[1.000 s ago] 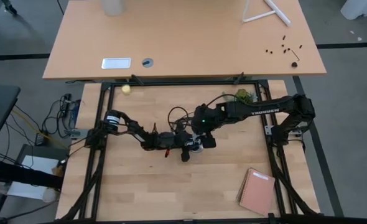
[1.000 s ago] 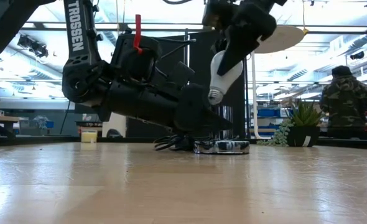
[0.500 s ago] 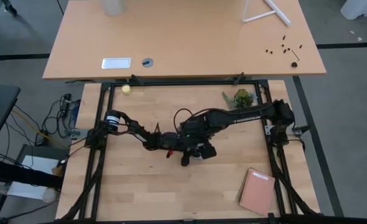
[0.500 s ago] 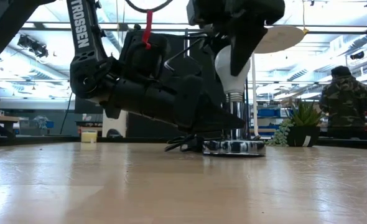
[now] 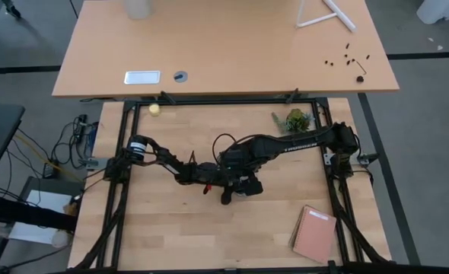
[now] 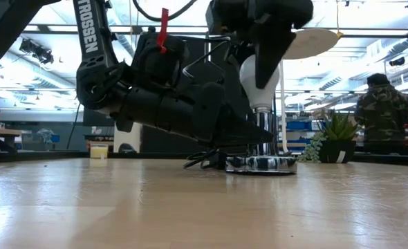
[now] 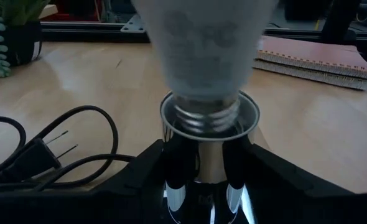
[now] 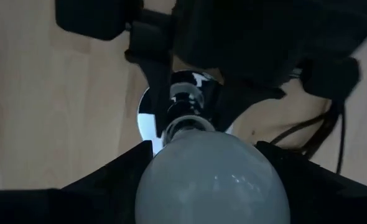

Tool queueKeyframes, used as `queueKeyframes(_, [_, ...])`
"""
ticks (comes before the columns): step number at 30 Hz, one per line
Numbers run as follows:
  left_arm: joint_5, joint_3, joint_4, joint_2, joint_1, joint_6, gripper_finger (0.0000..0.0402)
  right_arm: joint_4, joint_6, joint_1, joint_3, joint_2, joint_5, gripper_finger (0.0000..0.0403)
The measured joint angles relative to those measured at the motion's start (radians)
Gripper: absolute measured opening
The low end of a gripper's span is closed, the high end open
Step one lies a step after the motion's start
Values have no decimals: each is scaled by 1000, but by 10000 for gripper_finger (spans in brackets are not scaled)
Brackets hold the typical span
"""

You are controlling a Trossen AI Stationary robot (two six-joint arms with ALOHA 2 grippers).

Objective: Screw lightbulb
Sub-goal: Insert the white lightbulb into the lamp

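In the high view both arms meet just below the middle of the frame: the left hand (image 5: 226, 185) reaches in from the left, the right hand (image 5: 247, 183) from the right, over the bench (image 5: 171, 228); the bulb is hidden under them. A plant (image 5: 294, 120) sits upper right, a notebook (image 5: 314, 234) lower right, a yellow ball (image 5: 155, 109) upper left. In the low view the bulb (image 6: 258, 75) stands upright, screw base down, at the mouth of the socket (image 6: 263, 163) right of centre; the right hand (image 6: 267, 48) comes from above and grasps its glass, and the left hand (image 6: 249, 136) lies low, clamped on the socket's stem. A person (image 6: 386, 111) stands far right. In the left wrist view the bulb (image 7: 202, 46) fills the top centre, its threads inside the socket (image 7: 209, 118) rim, with the left fingers (image 7: 152, 163) pressed to each side of the socket. A cord (image 7: 53, 146) lies at left. In the right wrist view the bulb (image 8: 211, 180) sits at bottom centre between the right fingers (image 8: 118, 171), which grasp it, above the socket (image 8: 182, 99).
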State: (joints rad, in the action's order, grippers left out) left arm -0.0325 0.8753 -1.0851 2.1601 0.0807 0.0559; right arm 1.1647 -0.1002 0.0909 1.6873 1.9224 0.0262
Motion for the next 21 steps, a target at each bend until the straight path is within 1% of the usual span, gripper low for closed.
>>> queueKeyframes(5, [-1,0,2,0,3,0,190,-80,-34,0,-70,-16,39,282])
queueKeyframes(9, [-26,0,3,0,13,-1,190,-120,-65,1,-100,-32,31,282])
queueKeyframes(15, [-62,0,1,0,19,1,190,-125,-54,22,-102,-30,-28,282])
queueKeyframes(21, [-85,0,0,0,19,27,190,-117,45,54,-104,-28,-108,282])
